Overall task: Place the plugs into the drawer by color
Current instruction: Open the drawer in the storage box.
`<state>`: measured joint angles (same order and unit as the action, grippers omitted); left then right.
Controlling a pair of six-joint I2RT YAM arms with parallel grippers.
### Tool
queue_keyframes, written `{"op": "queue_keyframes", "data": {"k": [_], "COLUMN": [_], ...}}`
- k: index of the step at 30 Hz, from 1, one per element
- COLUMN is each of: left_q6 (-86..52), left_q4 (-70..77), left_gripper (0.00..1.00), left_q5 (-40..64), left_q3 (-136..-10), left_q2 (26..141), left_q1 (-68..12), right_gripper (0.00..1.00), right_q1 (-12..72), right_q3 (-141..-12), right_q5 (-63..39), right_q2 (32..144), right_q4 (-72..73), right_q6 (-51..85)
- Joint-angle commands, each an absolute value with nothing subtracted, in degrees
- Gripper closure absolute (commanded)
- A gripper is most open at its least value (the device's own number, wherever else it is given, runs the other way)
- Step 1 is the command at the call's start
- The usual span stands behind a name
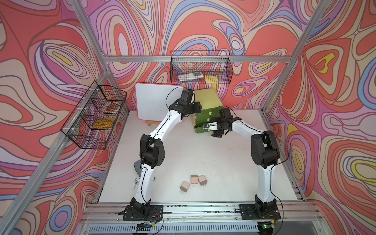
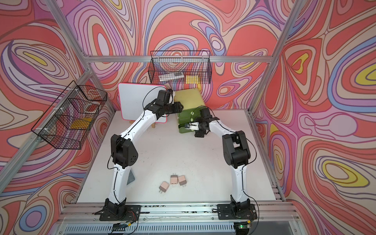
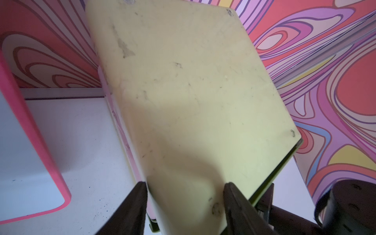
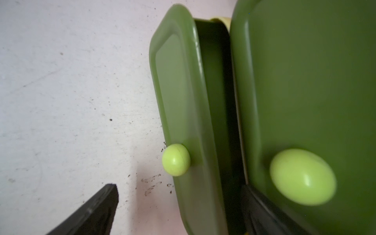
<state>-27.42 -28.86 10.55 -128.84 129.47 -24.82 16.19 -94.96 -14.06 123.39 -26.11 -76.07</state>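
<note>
In both top views the chest [image 1: 205, 99] [image 2: 188, 98] stands at the back of the table [image 1: 183, 154], just beside a white board [image 1: 154, 99], with its green drawer fronts facing the arms. The left gripper [image 1: 200, 107] [image 2: 180, 107] sits at the chest's top front corner. The right gripper [image 1: 206, 126] [image 2: 187, 126] is at the lowest drawer front. Three pink plugs [image 1: 194, 179] [image 2: 173, 180] lie close together on the table near its front edge, between the two arm bases and well apart from the chest. In the left wrist view the left gripper [image 3: 184, 184] is part open at the chest [image 3: 193, 91]: its dark fingers [image 3: 132, 207] straddle the near corner and touch it on both sides. In the right wrist view the right gripper [image 4: 180, 187] is spread wide and grasps nothing. One finger [image 4: 91, 211] is over bare table; the other is low by the nearer drawer front. A drawer [image 4: 175, 91] stands ajar, a dark gap showing behind its front. Its knob [image 4: 176, 159] lies ahead between the fingers, untouched.
</note>
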Motion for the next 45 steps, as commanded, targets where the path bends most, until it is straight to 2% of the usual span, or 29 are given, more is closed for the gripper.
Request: {"op": "queue_keyframes", "data": {"k": [1,13,38,45], "left_q6": [-26.63,-26.91,-28.28,-28.39], "left_q4": [-33.93,-33.66,-32.87,-33.13], "left_gripper": [0.41,0.41,0.41,0.42], "left_q5": [10.41,10.52,12.03,12.11], "left_q3": [-129.25,-129.20,-129.13,-129.00], "left_q2": [130.30,130.95,131.66,131.40], "left_q1": [-24.52,-24.08,-24.15,-24.16], "right_gripper": [0.03,0.03,0.05,0.06], "right_q1": [17.00,18.67,21.08,22.09], "right_q3": [-96.87,-93.65,-72.15,-73.25], "right_q5": [-13.82,-12.30,-8.55,-9.27], "right_q2": [125.56,124.59,108.60,109.24], "right_q4": [-25.68,-26.38,-20.88,-20.82], "right_q6": [-76.86,-75.25,-63.90,-62.98]}}
